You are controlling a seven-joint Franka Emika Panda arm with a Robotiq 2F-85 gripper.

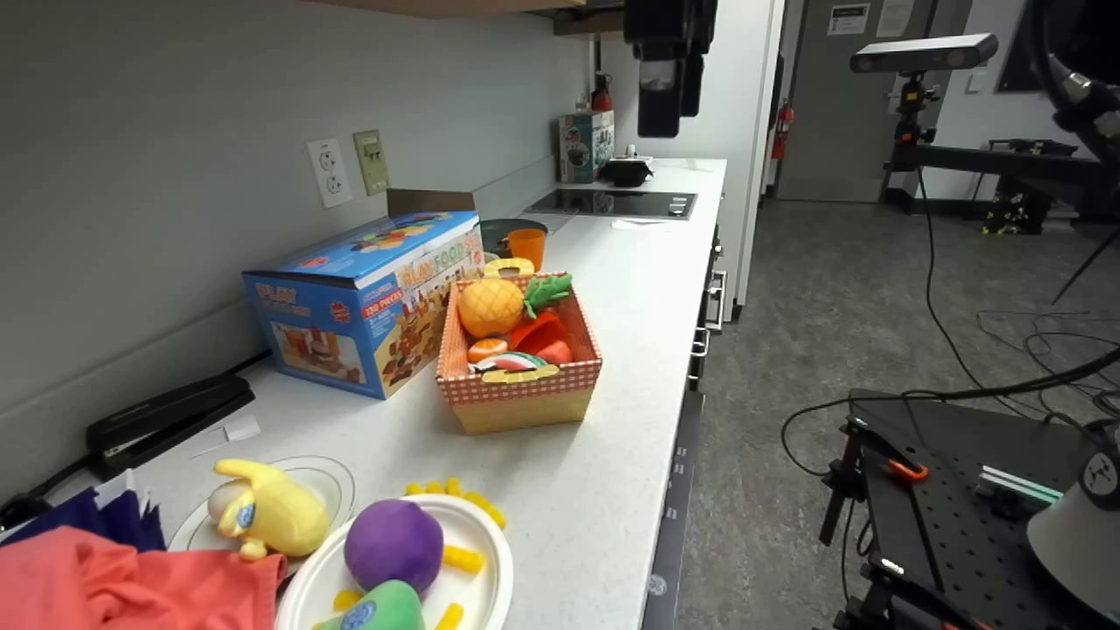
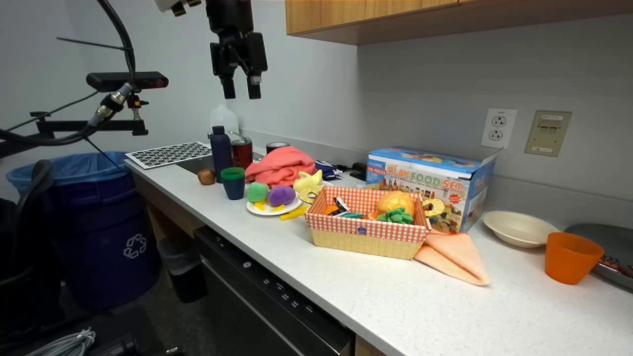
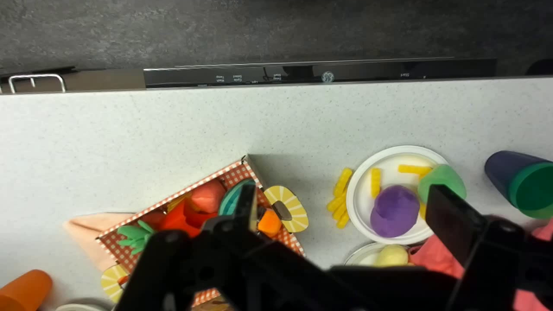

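Note:
My gripper (image 2: 241, 90) is open and empty, high above the counter, its fingers pointing down. It also shows in an exterior view (image 1: 669, 101) and in the wrist view (image 3: 343, 194), fingers wide apart. Below are a white plate (image 3: 352, 198) with a purple plush piece (image 3: 394, 211), a green plush piece (image 3: 440, 183) and yellow sticks (image 3: 376, 182). More yellow sticks (image 3: 343, 183) lie beside the plate. A red-checked basket (image 2: 366, 242) holds a pineapple (image 1: 492, 308), a red container (image 1: 538, 331) and other toy food. A yellow plush banana-like toy (image 1: 280, 516) lies behind the plate.
A blue play-food box (image 2: 420, 178) stands behind the basket. A coral cloth (image 2: 282, 165), a dark bottle (image 2: 221, 148) and a blue-green cup (image 2: 233, 183) are at one end. A peach napkin (image 2: 455, 257) and an orange cup (image 2: 571, 257) are at the other. A wooden cabinet (image 2: 395, 20) hangs overhead.

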